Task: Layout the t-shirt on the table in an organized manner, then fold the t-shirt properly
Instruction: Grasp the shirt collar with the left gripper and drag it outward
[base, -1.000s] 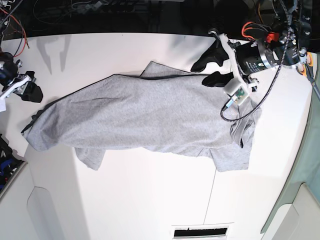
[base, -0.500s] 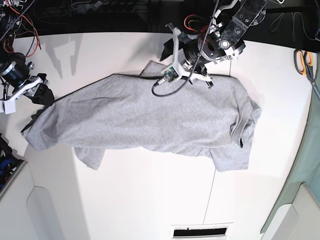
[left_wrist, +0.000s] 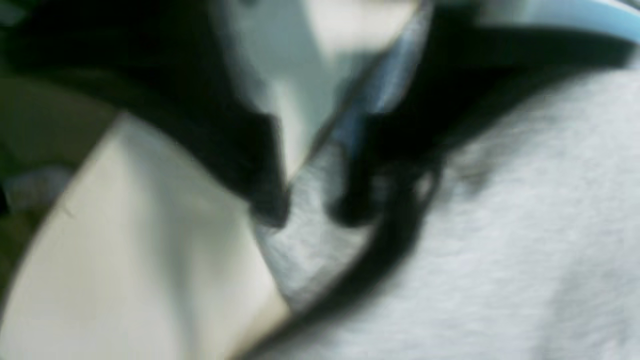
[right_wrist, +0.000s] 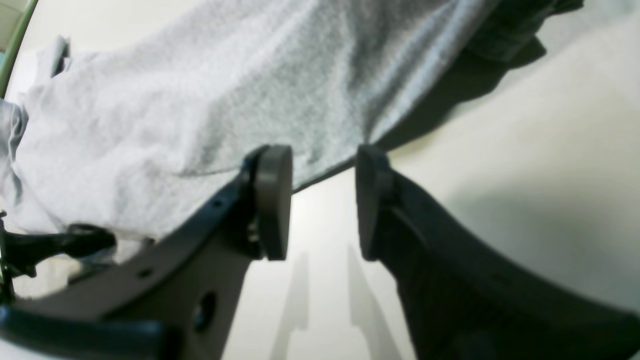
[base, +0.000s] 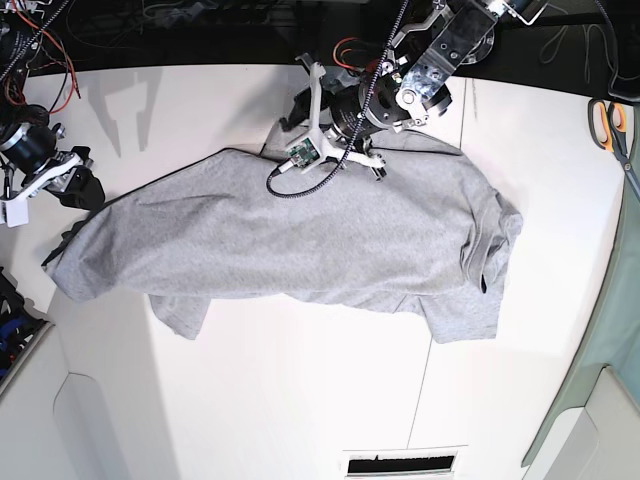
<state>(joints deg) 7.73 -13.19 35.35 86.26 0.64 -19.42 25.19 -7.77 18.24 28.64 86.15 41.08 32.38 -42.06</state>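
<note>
One t-shirt (base: 300, 235) on one table (base: 300, 400); two arms; one pair of scissors (base: 612, 125)

Plenty of bare table (base: 300, 400) in front of me. The t-shirt (base: 300, 235) sprawls across the middle from the left edge to right of centre, and my left gripper (base: 292, 118) sits over its far hem, with arm and cable blocking that back-centre stretch. My right gripper (base: 72, 185) is parked at the shirt's left end with the shirt's edge and table showing between its pads (right_wrist: 272, 200), and scissors (base: 612, 125) lie at the far right edge.
</note>
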